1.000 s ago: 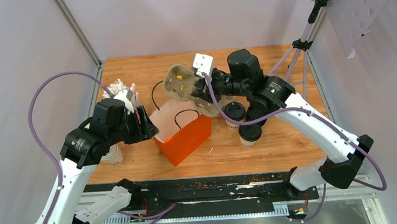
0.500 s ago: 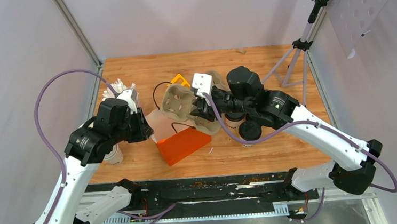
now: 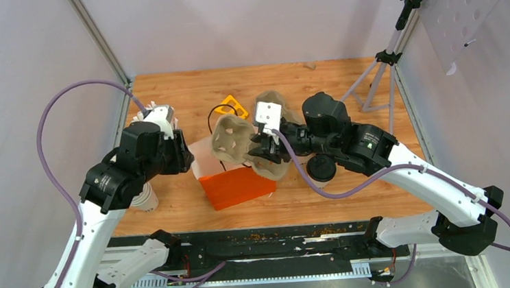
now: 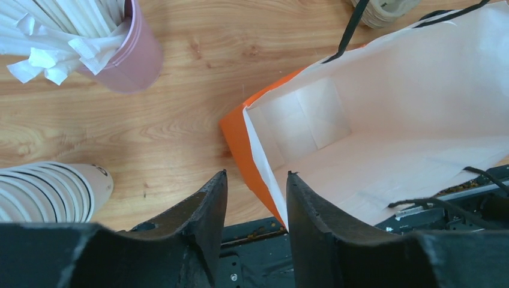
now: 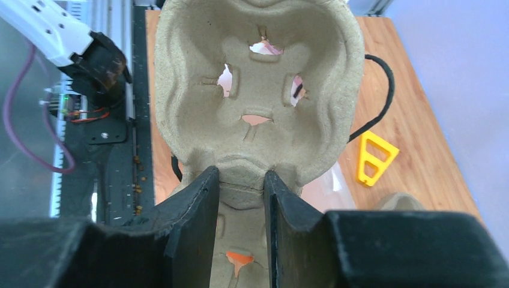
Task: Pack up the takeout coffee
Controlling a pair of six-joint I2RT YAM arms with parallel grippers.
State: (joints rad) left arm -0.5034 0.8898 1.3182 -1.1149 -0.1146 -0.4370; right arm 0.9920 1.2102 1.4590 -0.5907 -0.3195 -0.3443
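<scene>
Swinging toward six o'clock over the last second, my right gripper [image 5: 240, 174] has brought the pulp carrier [image 5: 252, 78] to hang above the mouth of the orange bag [image 4: 233, 135]. Its jaws are pinched on the ridge between two pockets, which keeps the empty carrier steady for lowering in. My left gripper [image 4: 257, 177] sits at the bag's nine o'clock rim, jaws spread with the paper wall running between them, not clamped; I judge it is there to keep the mouth wide. The one lidded cup [image 3: 321, 169] I can see stands on the table at three o'clock of the bag, under my right arm; any others are hidden, and the bag looks empty
</scene>
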